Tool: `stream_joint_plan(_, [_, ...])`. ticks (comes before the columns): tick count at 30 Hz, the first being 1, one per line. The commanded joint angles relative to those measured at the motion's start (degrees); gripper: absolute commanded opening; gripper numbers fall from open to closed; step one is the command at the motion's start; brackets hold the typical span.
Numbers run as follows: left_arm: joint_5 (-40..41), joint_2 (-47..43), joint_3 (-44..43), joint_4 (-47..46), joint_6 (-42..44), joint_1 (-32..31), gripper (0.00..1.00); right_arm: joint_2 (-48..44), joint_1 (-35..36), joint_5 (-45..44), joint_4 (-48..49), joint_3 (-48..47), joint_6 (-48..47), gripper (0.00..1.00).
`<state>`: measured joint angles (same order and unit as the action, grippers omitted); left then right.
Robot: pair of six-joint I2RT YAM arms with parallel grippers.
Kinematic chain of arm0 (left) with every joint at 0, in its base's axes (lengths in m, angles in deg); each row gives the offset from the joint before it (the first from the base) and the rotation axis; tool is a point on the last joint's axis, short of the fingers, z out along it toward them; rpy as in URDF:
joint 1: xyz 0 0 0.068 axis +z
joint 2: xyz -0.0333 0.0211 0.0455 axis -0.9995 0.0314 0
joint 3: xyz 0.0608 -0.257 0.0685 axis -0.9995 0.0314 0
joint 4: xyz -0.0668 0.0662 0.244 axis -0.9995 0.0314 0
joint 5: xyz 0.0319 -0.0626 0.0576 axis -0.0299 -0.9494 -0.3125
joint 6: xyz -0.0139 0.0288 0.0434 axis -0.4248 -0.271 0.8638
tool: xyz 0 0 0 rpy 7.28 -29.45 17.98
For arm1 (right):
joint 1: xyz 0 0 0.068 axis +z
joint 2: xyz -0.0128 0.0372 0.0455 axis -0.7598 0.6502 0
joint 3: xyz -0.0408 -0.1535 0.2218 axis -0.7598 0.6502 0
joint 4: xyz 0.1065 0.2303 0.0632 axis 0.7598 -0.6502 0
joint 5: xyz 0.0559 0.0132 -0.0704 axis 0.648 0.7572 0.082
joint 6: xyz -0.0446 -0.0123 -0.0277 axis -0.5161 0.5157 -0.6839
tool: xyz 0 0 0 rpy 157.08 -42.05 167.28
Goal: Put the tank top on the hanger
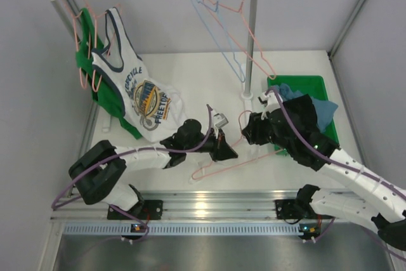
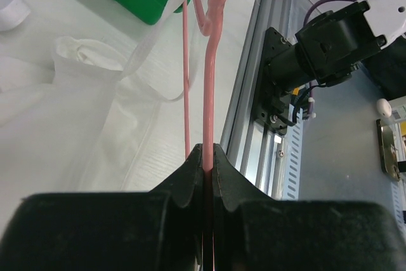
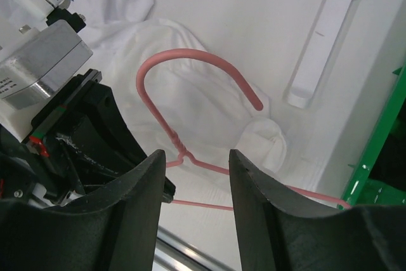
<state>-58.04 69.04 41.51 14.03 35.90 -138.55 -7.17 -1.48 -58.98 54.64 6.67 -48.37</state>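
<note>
The left hand (image 2: 209, 157) is clamping tight on the hanger (image 2: 208, 93). Its two fingers are pressing together on the pink wire just below the twisted neck, and that is holding the frame up above the tabletop (image 1: 209, 74) so it is not sliding around.

Over to the right hand (image 3: 195, 157): its fingers are standing apart with nothing between them, hovering just above the neck of the hanger. The pink hook is curling away beyond the fingertips. It is looking like a hand between grips, getting ready to take wire rather than cloth.

The tank top (image 3: 203, 112) is lying crumpled on the tabletop right under and around the hook, white on white and hard to outline. In the left wrist view a thin white strap (image 2: 158, 36) is running across the hanger's slimmer wire. Whether it is truly looping over that shoulder or only lying against it is hard to tell.

The green bin (image 1: 298, 79) is sitting just beside the right arm, and the printed top (image 1: 143, 96) is hanging off the rail to the left, well clear of the work. By my reading the dressing is partly under way, with the body of the shirt not yet spreading along the frame.
</note>
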Motion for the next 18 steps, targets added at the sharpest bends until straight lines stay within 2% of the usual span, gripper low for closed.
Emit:
stream_joint_plan(1, [-1.4, 0.5, -2.7, -3.2, 1.7, -0.1, 0.00, 2.0, 1.5, -0.2, 4.7, -0.3, -1.6, 0.45])
stream_joint_plan(7, [-1.2, 0.8, -3.5, -2.1, 2.1, -0.1, 0.00, 5.9, 2.6, -2.0, 5.6, -0.6, -2.1, 0.43])
stream_joint_plan(11, [-1.4, 1.1, -3.8, -1.5, 2.0, -0.1, 0.00, 7.9, 2.9, -4.2, 5.6, -0.9, -2.2, 0.37])
stream_joint_plan(18, [-1.2, 1.4, -4.0, -1.3, 1.9, -0.2, 0.00, 10.0, 4.3, -6.4, 6.6, -0.5, -2.1, 0.34])
